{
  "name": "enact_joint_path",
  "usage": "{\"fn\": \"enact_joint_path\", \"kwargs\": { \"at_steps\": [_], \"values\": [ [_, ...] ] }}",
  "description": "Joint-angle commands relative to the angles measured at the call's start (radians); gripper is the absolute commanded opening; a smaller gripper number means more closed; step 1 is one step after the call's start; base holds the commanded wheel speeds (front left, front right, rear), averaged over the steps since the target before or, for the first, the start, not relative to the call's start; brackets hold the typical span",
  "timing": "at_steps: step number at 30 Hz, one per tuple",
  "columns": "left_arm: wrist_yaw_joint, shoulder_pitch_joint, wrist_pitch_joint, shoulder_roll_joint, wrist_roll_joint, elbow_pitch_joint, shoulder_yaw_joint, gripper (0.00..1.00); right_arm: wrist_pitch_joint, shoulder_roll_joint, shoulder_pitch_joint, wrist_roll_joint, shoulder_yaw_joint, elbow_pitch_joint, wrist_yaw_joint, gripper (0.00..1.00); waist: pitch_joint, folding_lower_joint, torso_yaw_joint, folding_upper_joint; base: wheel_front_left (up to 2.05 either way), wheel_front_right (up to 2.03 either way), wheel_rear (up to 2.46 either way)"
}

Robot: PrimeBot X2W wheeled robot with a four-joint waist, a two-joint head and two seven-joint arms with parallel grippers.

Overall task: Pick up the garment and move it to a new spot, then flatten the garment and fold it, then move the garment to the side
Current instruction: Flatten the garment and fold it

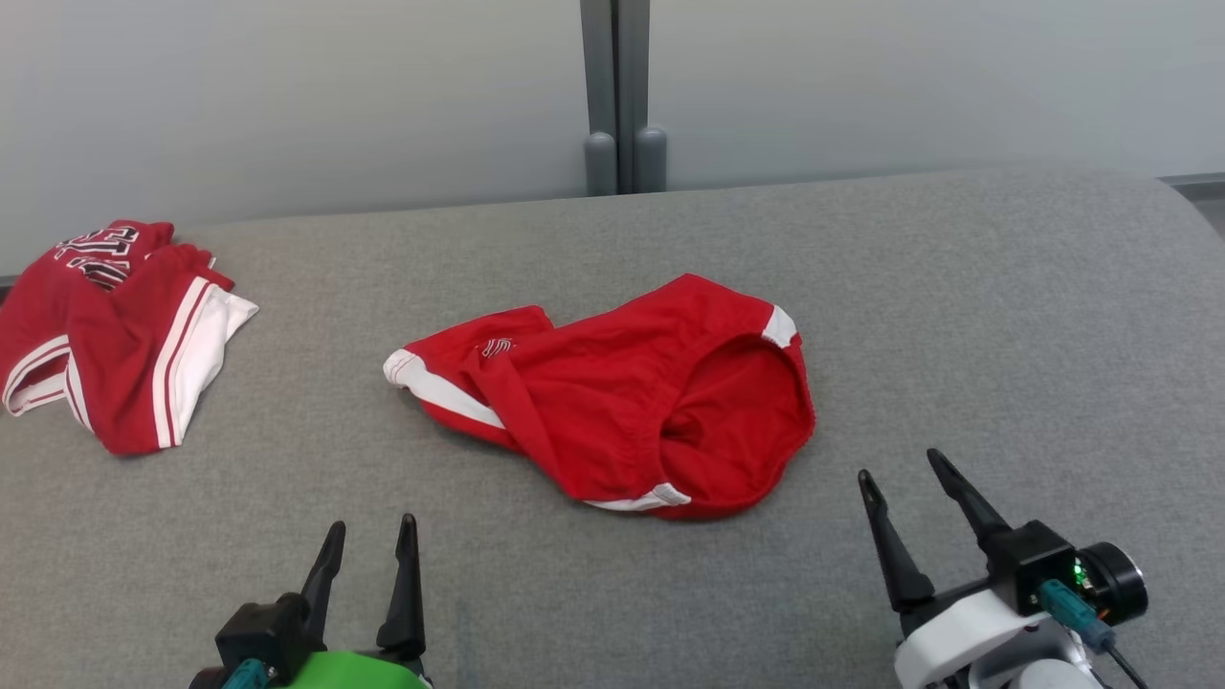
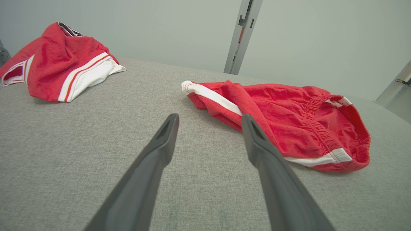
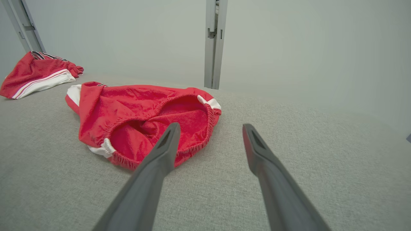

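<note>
A crumpled pair of red shorts with white trim, the garment (image 1: 612,397) (image 2: 282,118) (image 3: 141,118), lies mid-table, its elastic waistband gaping toward my right side. Near the front edge at the lower left, my left gripper (image 1: 371,536) (image 2: 209,118) stands open and empty, a short way in front of the garment's left part. My right gripper (image 1: 900,469) (image 3: 209,128) is open and empty too, just off the waistband's right edge, apart from the cloth.
Another red garment with white stripes and lettering (image 1: 105,330) (image 2: 61,64) (image 3: 35,75) lies bunched at the far left of the grey fabric-covered table (image 1: 1005,316). A pale wall with a grey post (image 1: 620,96) runs behind the table's far edge.
</note>
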Motion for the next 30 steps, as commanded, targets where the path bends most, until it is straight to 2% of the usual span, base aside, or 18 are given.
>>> {"fn": "enact_joint_path", "kwargs": {
  "at_steps": [1, 5, 9, 20, 21, 22, 23, 25, 30],
  "values": [
    [-0.004, -0.008, 0.000, 0.001, -0.009, 0.000, 0.000, 1.00, -0.002, -0.003, -0.015, -0.013, 0.017, 0.011, -0.001, 1.00, 0.005, 0.0000, 0.008, 0.0000, 0.00, 0.00, 0.00],
    [-0.003, -0.027, 0.000, 0.001, -0.015, -0.001, -0.012, 1.00, -0.002, -0.004, -0.072, -0.022, 0.119, 0.099, -0.001, 1.00, 0.016, 0.0000, 0.039, 0.0000, 0.00, 0.00, 0.00],
    [0.000, -0.045, 0.000, 0.001, -0.021, -0.005, -0.028, 1.00, -0.001, -0.004, -0.162, -0.028, 0.220, 0.239, -0.001, 1.00, 0.041, 0.0000, 0.089, 0.0000, 0.00, 0.00, 0.00],
    [0.013, -0.092, 0.000, 0.001, -0.030, -0.020, -0.050, 1.00, 0.024, -0.004, -0.394, 0.034, 0.342, 0.554, -0.001, 1.00, 0.121, 0.0000, 0.240, 0.0000, 0.00, 0.00, 0.00],
    [0.014, -0.092, 0.000, 0.001, -0.030, -0.021, -0.047, 1.00, 0.022, -0.005, -0.407, 0.049, 0.349, 0.570, -0.001, 0.84, 0.126, 0.0000, 0.247, 0.0000, 0.00, 0.00, 0.00],
    [0.015, -0.090, 0.000, 0.001, -0.030, -0.022, -0.044, 1.00, 0.020, -0.005, -0.414, 0.059, 0.356, 0.581, -0.001, 0.47, 0.127, 0.0000, 0.251, 0.0000, 0.00, 0.00, 0.00],
    [0.016, -0.088, 0.000, 0.001, -0.031, -0.023, -0.040, 1.00, 0.016, -0.004, -0.424, 0.071, 0.360, 0.589, -0.001, 0.35, 0.128, 0.0000, 0.253, 0.0000, 0.00, 0.00, 0.00],
    [0.016, -0.084, 0.000, 0.001, -0.033, -0.023, -0.036, 1.00, 0.007, -0.005, -0.441, 0.087, 0.357, 0.586, -0.001, 0.00, 0.130, 0.0000, 0.253, 0.0000, 0.00, 0.00, 0.00],
    [0.018, -0.073, 0.000, 0.001, -0.028, -0.022, -0.027, 1.00, -0.002, -0.004, -0.437, 0.173, 0.346, 0.503, -0.001, 0.00, 0.123, 0.0000, 0.220, 0.0000, 0.00, 0.00, 0.00]
  ]
}}
